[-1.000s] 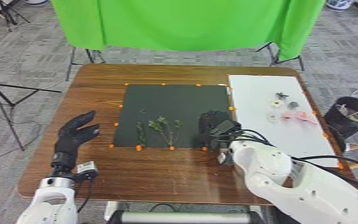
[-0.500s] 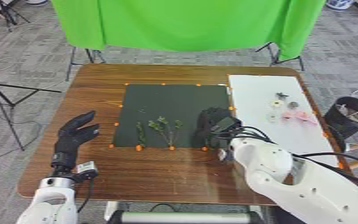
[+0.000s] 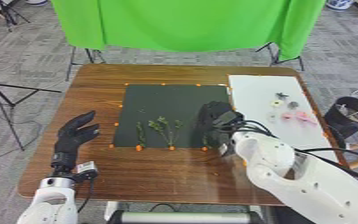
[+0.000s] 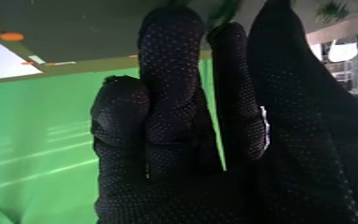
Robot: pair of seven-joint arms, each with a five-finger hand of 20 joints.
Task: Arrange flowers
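Note:
In the head view, my right hand [image 3: 216, 116] is over the right part of the dark board [image 3: 153, 100]. Two green sprigs, a narrow one [image 3: 141, 134] and a branching one [image 3: 165, 131], lie side by side on the board's near half, left of that hand. My right hand [image 4: 171, 100] has bent fingers in the right wrist view, with a green stem [image 4: 222, 14] by their tips; whether they touch it, I cannot tell. My left hand [image 3: 76, 134] is open on the left, off the board. Pink [image 3: 305, 118] and pale yellow [image 3: 277, 103] flowers lie on the white sheet [image 3: 255, 92].
Small grey flowers [image 3: 293, 105] lie near the pale yellow one. Orange dots [image 3: 172, 148] mark the dark board's edge. A black bin [image 3: 350, 113] stands beyond the table's right edge, and a green cloth [image 3: 193, 25] hangs behind the table.
My right hand has moved a little way from the near edge, toward the far side of the board. The left hand has kept still.

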